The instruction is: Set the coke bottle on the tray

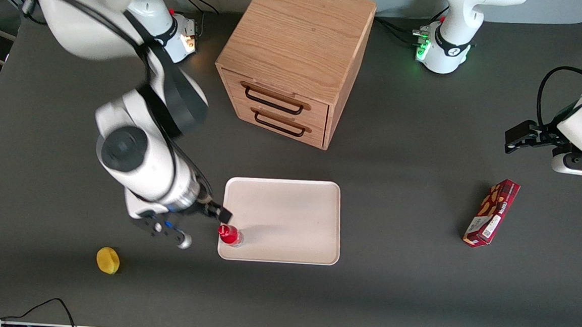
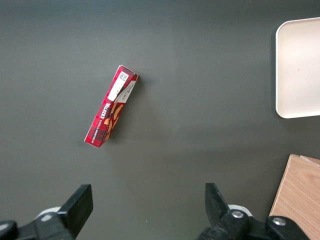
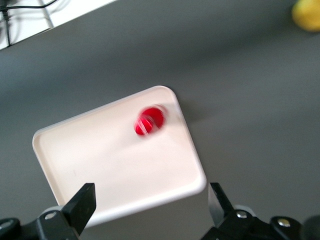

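Note:
The coke bottle (image 1: 229,234), small and red with a red cap, stands upright on the pale cream-pink tray (image 1: 288,204), in the tray's corner nearest the front camera at the working arm's end. In the right wrist view the bottle (image 3: 149,120) shows from above near a corner of the tray (image 3: 100,165). My gripper (image 1: 212,212) is open and empty, above the tray's edge beside the bottle, a little farther from the front camera than it. Its fingers (image 3: 82,202) stand wide apart with only the tray's rim and table between them.
A wooden two-drawer cabinet (image 1: 297,57) stands farther from the front camera than the tray. A yellow lemon (image 1: 107,260) lies on the table toward the working arm's end, also in the right wrist view (image 3: 306,14). A dark red snack box (image 1: 491,212) lies toward the parked arm's end.

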Available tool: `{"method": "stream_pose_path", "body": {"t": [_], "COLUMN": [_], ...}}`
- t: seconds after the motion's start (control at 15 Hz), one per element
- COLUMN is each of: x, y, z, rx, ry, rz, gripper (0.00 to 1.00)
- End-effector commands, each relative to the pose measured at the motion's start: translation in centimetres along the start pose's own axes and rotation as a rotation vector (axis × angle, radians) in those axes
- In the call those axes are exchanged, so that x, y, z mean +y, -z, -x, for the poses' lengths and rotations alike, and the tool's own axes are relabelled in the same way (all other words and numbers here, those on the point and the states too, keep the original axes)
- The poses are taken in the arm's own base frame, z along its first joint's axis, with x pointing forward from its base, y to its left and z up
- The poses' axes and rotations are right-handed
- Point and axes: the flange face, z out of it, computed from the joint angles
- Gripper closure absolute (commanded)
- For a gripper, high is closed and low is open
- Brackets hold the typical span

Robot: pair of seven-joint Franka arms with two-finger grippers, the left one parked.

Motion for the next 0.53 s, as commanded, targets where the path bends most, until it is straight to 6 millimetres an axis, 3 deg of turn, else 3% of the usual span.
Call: {"method": "stream_pose_path", "body": {"t": [0.0,0.07,0.2,0.33,0.47], "x": [5.7,8.0,14.8,21.2,25.6], "y": [11.3,13.1,17.2,17.6,16.0], "z": [5.7,6.7,7.7,9.0,10.7], "rx": [0.003,-0.030,-0.059,-0.097,-0.082], "ry": [0.131,0.157,0.175,0.200,0.249], "rz": [0.081,0.094,0.084,0.046,0.042], "gripper": [0.00,0.00,0.00,0.00,0.00]}}
